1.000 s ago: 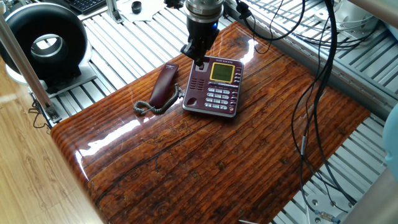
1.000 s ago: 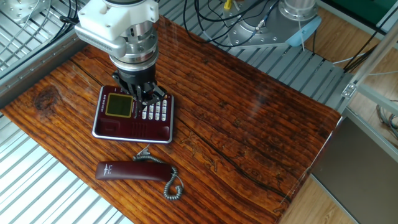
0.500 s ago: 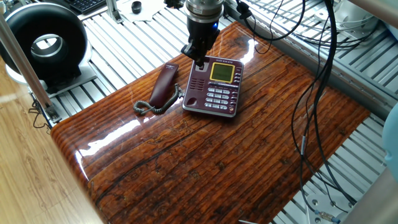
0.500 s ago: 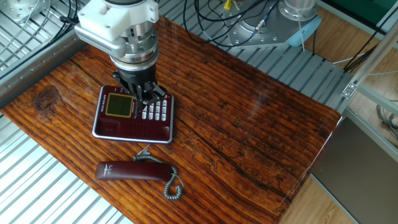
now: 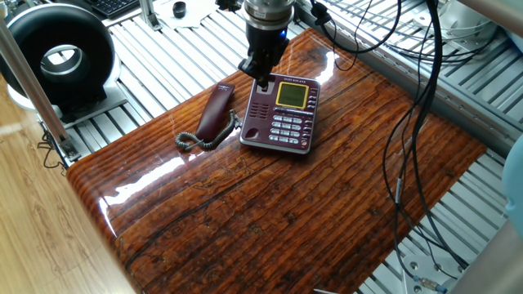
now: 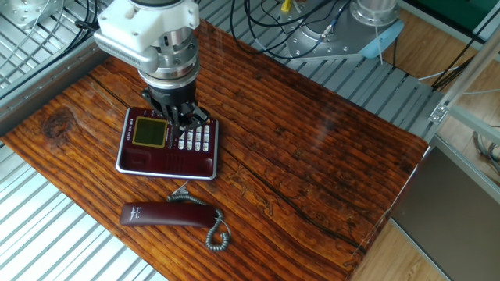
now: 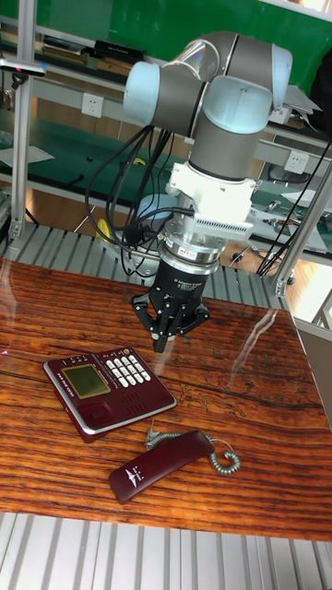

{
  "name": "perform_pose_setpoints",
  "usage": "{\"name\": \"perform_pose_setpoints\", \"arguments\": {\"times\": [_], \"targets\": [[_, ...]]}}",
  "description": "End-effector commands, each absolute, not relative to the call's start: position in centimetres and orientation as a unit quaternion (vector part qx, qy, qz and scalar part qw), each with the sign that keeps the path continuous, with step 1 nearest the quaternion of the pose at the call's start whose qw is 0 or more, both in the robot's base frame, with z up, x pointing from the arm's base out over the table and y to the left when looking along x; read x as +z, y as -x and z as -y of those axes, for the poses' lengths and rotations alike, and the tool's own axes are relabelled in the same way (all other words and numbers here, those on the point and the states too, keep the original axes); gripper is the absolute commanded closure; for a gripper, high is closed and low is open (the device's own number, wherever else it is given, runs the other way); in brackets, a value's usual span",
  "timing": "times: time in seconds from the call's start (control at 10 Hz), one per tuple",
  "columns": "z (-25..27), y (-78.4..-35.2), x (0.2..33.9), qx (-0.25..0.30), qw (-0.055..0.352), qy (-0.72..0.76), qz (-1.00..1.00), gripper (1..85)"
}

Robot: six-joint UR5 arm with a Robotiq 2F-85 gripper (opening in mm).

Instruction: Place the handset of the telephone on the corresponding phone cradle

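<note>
The dark maroon telephone (image 5: 282, 114) (image 6: 168, 142) (image 7: 106, 387) lies flat on the wooden table, screen and keypad facing up. Its phone cradle (image 5: 257, 114) (image 6: 168, 164) (image 7: 124, 413) is the bare channel along the side nearest the handset. The handset (image 5: 217, 109) (image 6: 166, 215) (image 7: 159, 466) lies on the table beside the base, a small gap apart, with its grey coiled cord (image 5: 194, 140) (image 6: 218, 234) curled at one end. My gripper (image 5: 263, 80) (image 6: 184, 119) (image 7: 164, 343) hangs pointing down above the phone's keypad end, fingers together and holding nothing, clear of the handset.
A black ring-shaped device (image 5: 59, 53) stands off the table at the far left. Dark cables (image 5: 418, 106) hang over the table's right part. The arm's base (image 6: 367, 27) sits beyond the far edge. Slatted metal framing (image 6: 47, 234) surrounds the wooden top.
</note>
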State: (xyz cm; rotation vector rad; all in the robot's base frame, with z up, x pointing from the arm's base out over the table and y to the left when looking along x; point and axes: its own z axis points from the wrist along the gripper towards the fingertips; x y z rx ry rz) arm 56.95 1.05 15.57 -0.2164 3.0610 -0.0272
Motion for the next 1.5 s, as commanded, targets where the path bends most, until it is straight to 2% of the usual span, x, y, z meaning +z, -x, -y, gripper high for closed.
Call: {"name": "perform_pose_setpoints", "arguments": {"times": [0.0, 1.4], "targets": [[-1.26, -56.95, 15.68, -0.004, 0.037, 0.067, -0.997, 84.7], [-1.55, -56.6, 15.67, 0.004, 0.031, 0.068, -0.997, 84.7]]}}
